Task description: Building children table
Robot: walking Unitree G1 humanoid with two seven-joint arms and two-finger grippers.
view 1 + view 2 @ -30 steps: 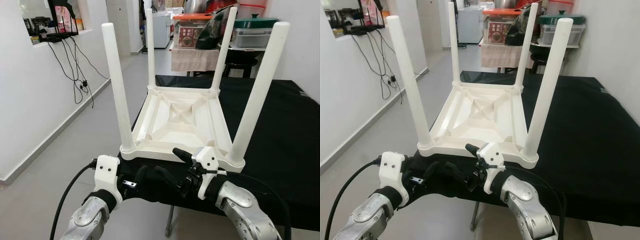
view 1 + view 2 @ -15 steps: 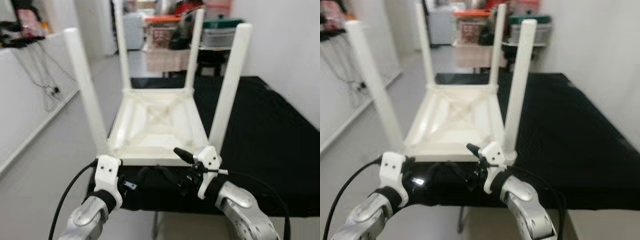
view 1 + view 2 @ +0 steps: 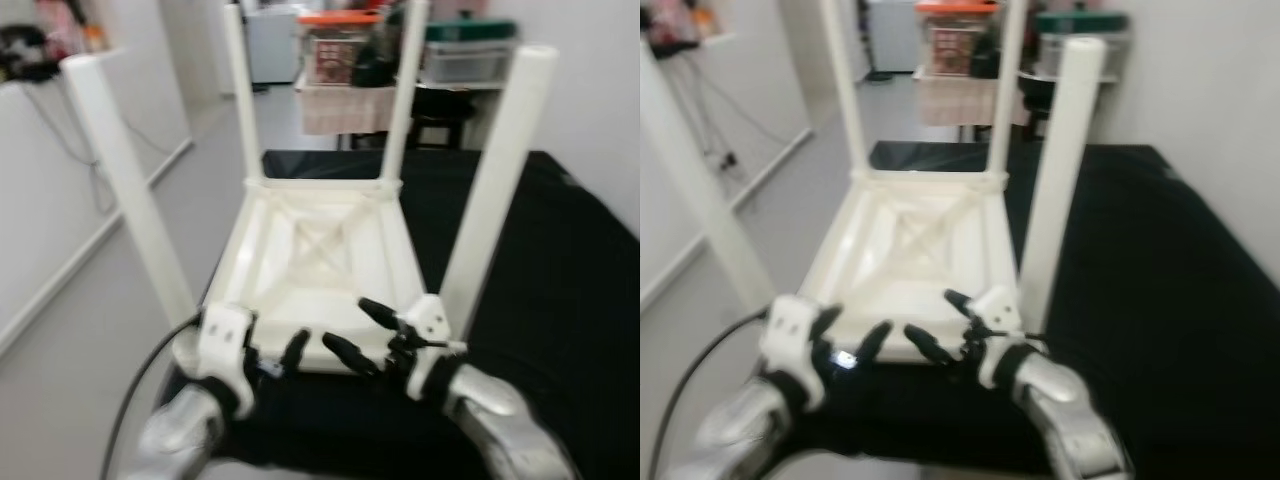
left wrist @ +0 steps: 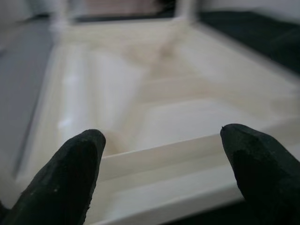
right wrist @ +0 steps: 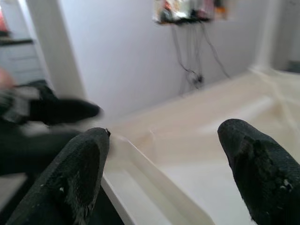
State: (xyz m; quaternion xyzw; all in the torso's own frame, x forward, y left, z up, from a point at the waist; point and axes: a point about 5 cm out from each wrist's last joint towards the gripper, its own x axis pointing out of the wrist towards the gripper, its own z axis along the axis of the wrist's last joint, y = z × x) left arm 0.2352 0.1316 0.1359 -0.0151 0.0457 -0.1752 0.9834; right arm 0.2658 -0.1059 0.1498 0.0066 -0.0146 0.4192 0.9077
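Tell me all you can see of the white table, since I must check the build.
The white table looks like plastic and lies upside down on the black-covered surface. Four round legs stand upward from its corners. A raised cross ribs its underside. The left gripper and right gripper, both open, reach over its near edge.

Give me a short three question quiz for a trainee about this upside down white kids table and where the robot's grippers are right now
1. True or false: the white table rests upside down on the black surface, legs pointing up.
2. How many legs are fitted to it? A) two B) three C) four
3. Fill in: both the left gripper and the right gripper sit at the table's ____ edge, fingers apart.

Key
1. True. Its ribbed underside faces up.
2. C. Two near legs and two far legs stand at the corners.
3. Near. In the left wrist view, the rim runs between the two spread fingers; neither gripper holds anything.
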